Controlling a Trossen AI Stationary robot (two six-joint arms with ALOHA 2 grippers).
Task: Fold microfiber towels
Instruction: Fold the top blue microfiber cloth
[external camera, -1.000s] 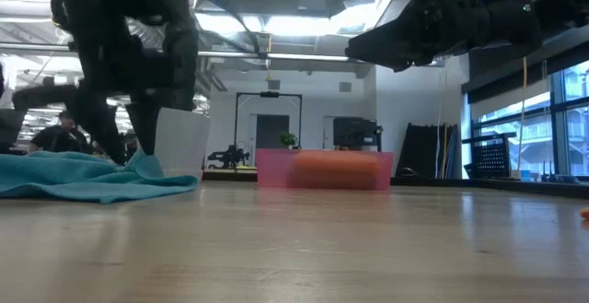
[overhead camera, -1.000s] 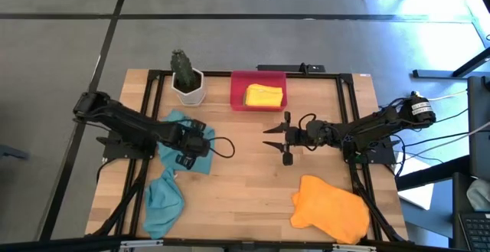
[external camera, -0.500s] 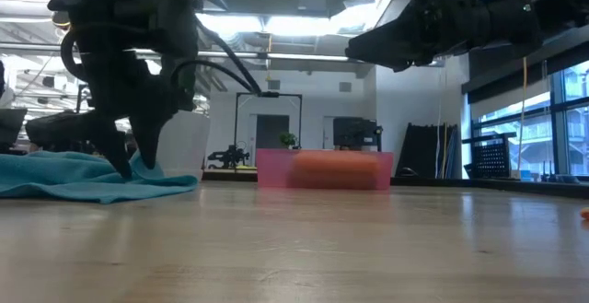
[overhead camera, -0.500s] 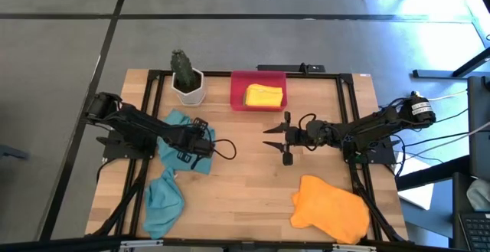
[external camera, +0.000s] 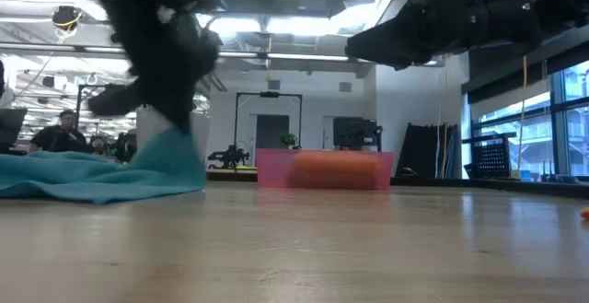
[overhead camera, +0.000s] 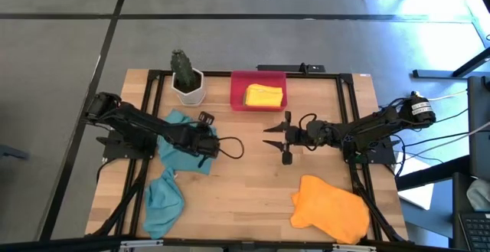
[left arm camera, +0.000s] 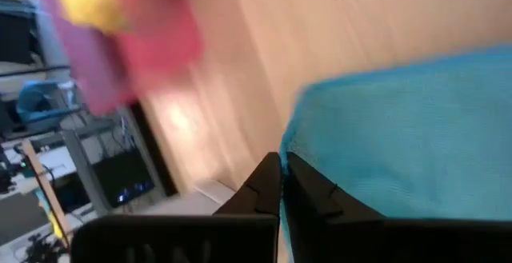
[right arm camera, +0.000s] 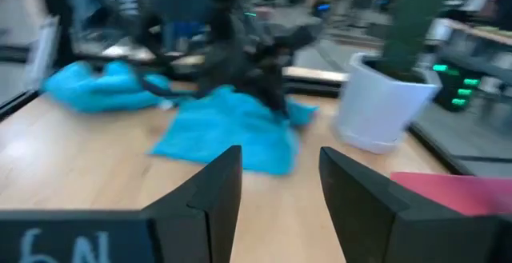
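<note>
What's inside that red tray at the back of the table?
A folded yellow towel lies inside the red tray, filling most of it, with an orange tint along one side. Anything beneath that towel is covered and cannot be seen.

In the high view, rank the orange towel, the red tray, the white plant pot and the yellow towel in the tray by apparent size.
1. orange towel
2. red tray
3. yellow towel
4. white plant pot, close to the yellow towel in size; unsure.
</note>
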